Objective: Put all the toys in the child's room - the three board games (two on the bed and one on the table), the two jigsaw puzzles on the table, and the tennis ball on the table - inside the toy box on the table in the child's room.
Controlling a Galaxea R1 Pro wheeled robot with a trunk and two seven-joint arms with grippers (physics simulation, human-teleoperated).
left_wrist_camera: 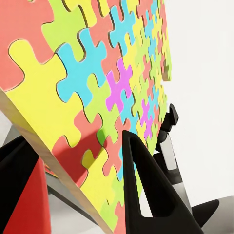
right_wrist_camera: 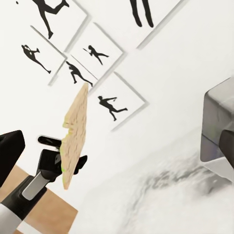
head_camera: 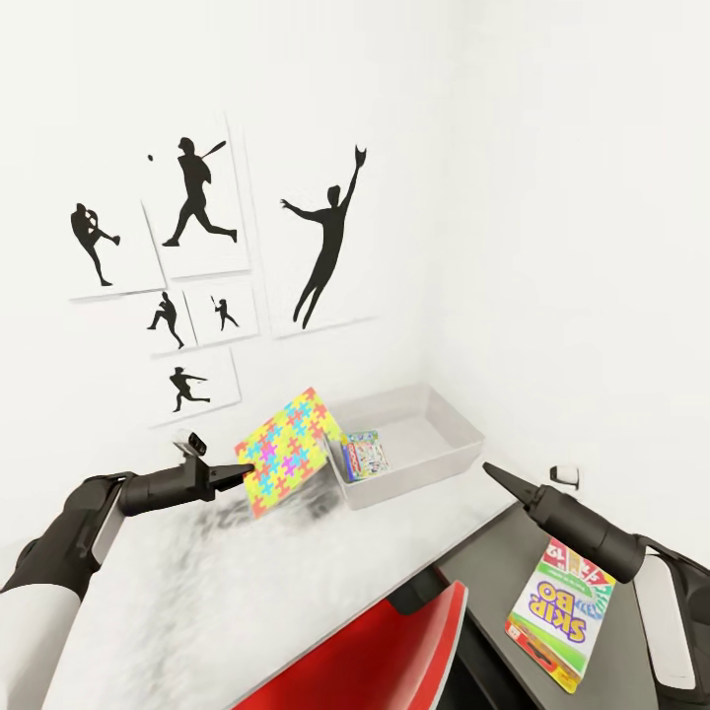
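The left end effector (head_camera: 240,473) is clamped on the lower edge of the jigsaw puzzle (head_camera: 288,449), held tilted above the table (head_camera: 197,592). Just beyond the puzzle sits the toy box (head_camera: 449,459), a board game (head_camera: 365,454) inside. The right end effector (head_camera: 490,472) appears open and empty, past a Skip-Bo box (head_camera: 560,616). Sports posters (head_camera: 197,197) hang on the white wall. Both arms reach forward.

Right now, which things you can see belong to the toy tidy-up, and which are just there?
Part of the job:
- puzzle box, held up by the left gripper
- toy box on the table
- small game box standing inside it
- Skip-Bo box on the dark desk top

Just there:
- sports posters
- red chair
- right gripper, holding nothing
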